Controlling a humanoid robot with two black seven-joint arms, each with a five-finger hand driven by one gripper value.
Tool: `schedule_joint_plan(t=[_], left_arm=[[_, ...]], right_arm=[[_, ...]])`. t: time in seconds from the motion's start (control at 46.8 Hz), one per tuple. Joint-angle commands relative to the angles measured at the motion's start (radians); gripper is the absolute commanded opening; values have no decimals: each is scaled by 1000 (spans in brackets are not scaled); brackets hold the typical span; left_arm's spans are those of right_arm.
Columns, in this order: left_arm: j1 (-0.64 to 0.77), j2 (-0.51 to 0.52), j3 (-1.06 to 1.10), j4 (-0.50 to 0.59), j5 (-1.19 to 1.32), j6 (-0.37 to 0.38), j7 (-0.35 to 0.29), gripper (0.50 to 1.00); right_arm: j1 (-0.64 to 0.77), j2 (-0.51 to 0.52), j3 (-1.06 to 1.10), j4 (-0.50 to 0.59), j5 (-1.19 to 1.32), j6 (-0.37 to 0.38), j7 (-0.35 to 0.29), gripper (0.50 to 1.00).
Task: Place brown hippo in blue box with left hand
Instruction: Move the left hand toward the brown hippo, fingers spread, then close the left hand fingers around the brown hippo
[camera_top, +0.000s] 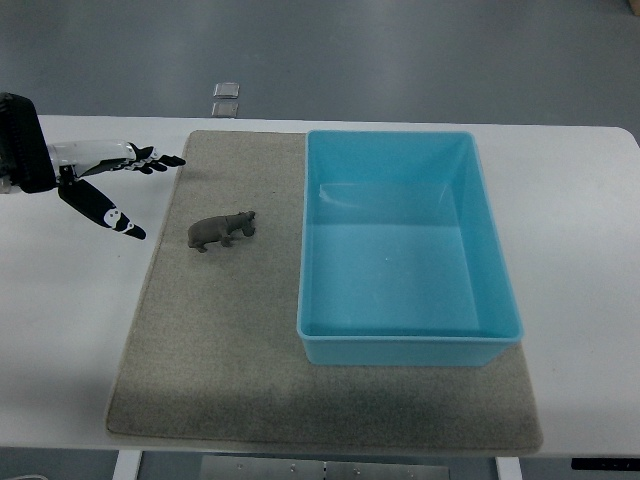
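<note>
On the white tabletop (60, 330) lies a grey-beige mat (220, 350), and on its left part stands the brown hippo (220, 231), upright on its legs with its head turned toward the right. Just to the right of the animal, with a small gap of mat between them, sits the blue box (405, 248), a rectangular open bin resting on the right part of the mat; its inside holds nothing. Over the tabletop at the upper left, the left robot hand (110, 178) comes in from the picture's left edge. Its fingers are spread apart and hold nothing: some point right toward the mat's upper left corner, while the thumb (105, 208) angles down and right. The hand is apart from the hippo, up and to its left. Beyond the tabletop's far edge, two small pale squares (226, 98) lie on the grey floor (400, 50).
</note>
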Motion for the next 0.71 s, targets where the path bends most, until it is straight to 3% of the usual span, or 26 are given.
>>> schedule_joint_plan(t=[0.0, 0.107, 0.321, 0.684], left_arm=[[1, -46, 0, 6, 64, 58, 8, 996], [7, -94, 17, 15, 80, 143, 22, 996], [24, -149, 43, 14, 118, 167, 43, 990], [27, -201, 88, 15, 193, 287, 63, 969]], right_arm=[[-1, 0, 0, 0, 0, 0, 1, 936], [0, 0, -1, 0, 0, 0, -1, 936], [1, 0, -1, 0, 0, 0, -1, 936], [-1, 0, 0, 0, 0, 0, 1, 936]])
